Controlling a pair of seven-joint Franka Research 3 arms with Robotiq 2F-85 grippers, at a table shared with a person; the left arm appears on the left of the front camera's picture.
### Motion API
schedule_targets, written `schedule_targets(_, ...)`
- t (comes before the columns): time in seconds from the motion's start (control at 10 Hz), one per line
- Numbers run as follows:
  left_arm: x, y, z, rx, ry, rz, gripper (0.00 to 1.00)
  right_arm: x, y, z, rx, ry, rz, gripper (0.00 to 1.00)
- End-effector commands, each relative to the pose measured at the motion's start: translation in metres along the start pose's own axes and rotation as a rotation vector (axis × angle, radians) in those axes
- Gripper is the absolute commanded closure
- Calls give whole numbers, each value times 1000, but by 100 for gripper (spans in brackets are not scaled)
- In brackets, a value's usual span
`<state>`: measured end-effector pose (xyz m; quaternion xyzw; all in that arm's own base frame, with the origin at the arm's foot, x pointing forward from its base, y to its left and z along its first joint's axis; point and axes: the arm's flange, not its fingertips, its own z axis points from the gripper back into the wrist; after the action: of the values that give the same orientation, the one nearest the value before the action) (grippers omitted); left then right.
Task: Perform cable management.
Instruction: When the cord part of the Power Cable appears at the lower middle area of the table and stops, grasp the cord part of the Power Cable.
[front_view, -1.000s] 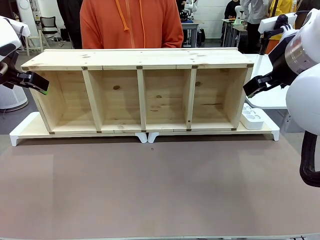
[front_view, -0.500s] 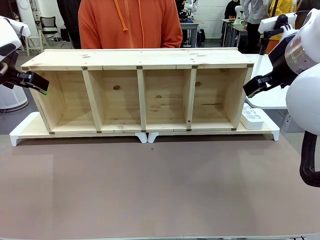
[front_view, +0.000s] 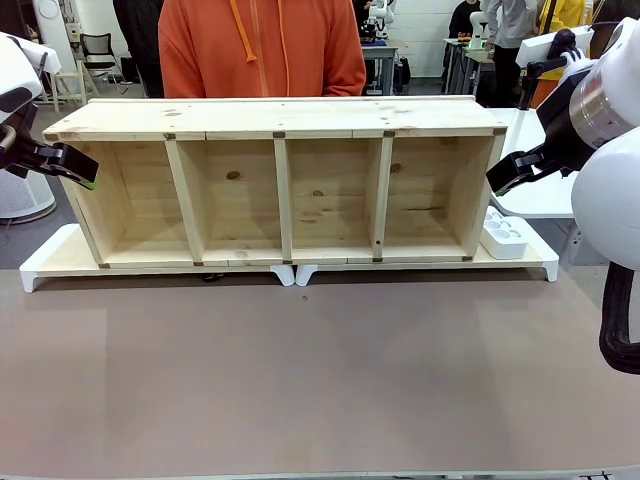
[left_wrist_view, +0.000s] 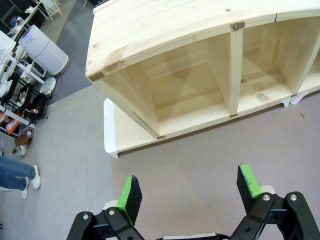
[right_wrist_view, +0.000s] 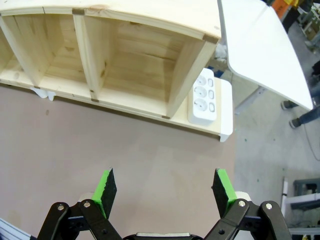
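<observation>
1. Step in hand: judged as the very start of the task. Nothing is gripped, and both arms are held off at the ends of the wooden shelf (front_view: 280, 118).
2. Left gripper (left_wrist_view: 190, 192): the jaws are spread wide with nothing between the green pads (left_wrist_view: 131, 197). It is held above the table (front_view: 320, 380), near the shelf's left end.
3. Right gripper (right_wrist_view: 165, 192): the jaws are likewise wide apart and empty. It is held off the shelf's right end, above the white power strip (right_wrist_view: 204, 97), which is not touched.
4. Cable: no run of it can be made out with any confidence. A small dark bit (front_view: 209, 277) is seen at the shelf's lower front edge, below the second compartment from the left. It may be the plug end (too small to tell). All four compartments are seen bare.
5. A person in an orange hoodie (front_view: 262, 45) is stood just behind the shelf, with the hands hidden by it. Whether anything is being fed through from the back cannot be told.
6. Next move, as a judgement: the cable end has to be found first. Then the nearer gripper (probably the left) would be lowered to table level and closed on the thin cord, with the shelf edge kept clear.
</observation>
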<state>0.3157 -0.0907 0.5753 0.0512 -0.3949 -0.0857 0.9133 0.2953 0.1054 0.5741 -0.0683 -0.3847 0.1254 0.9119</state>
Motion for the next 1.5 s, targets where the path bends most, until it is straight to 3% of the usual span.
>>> schedule_targets(0.0, 0, -1, -1, 1, 2, 2, 0, 0, 1, 0, -1, 0, 2, 0)
schedule_targets(1.4, 0, -1, -1, 1, 2, 2, 0, 0, 1, 0, -1, 0, 2, 0)
